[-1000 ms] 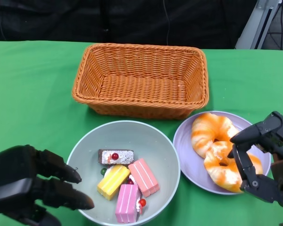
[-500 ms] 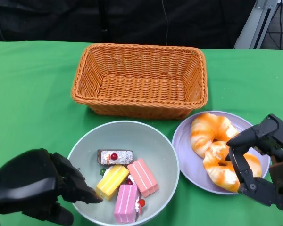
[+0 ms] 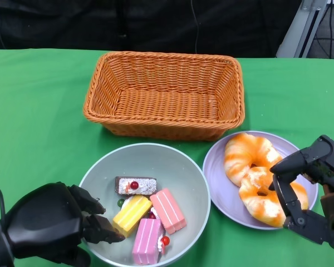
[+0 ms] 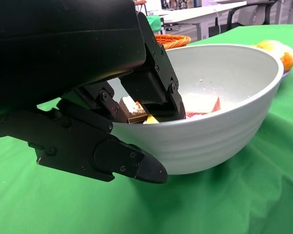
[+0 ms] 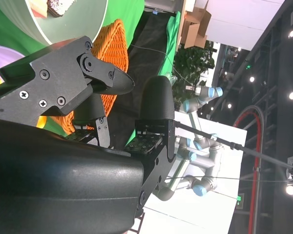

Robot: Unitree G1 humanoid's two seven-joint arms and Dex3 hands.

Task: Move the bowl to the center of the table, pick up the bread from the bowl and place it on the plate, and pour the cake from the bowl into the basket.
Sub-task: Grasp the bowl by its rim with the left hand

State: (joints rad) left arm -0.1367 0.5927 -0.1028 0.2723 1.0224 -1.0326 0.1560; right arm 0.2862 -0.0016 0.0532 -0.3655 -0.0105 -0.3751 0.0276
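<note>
Bowl (image 3: 145,200) sits at the near middle of the green desk (image 3: 39,111), at six o'clock from the wicker basket (image 3: 164,93) and at nine o'clock from the lilac plate (image 3: 222,189), whose rim it nearly touches. Two glazed bread rolls (image 3: 259,178) already lie on the plate, so by my reading only the pour is left. Four cake slices (image 3: 147,214), brown, yellow and two pink, lie in the bowl.

The left hand (image 3: 53,228) straddles the bowl's rim at about eight o'clock, fingers (image 3: 103,231) inside and thumb outside; that position suits lifting and tipping the bowl toward the basket. The grasp is not clenched yet; it is still open around the rim. The right hand (image 3: 309,192) hovers over the plate's four o'clock edge, fingers closed and holding nothing, probably parked clear of the pour.

The left wrist view shows what the head view hides: the thumb (image 4: 102,153) standing off the bowl's outer wall while the fingers reach over the lip. The right wrist view shows that hand's fingers (image 5: 156,105) closed with nothing between them.
</note>
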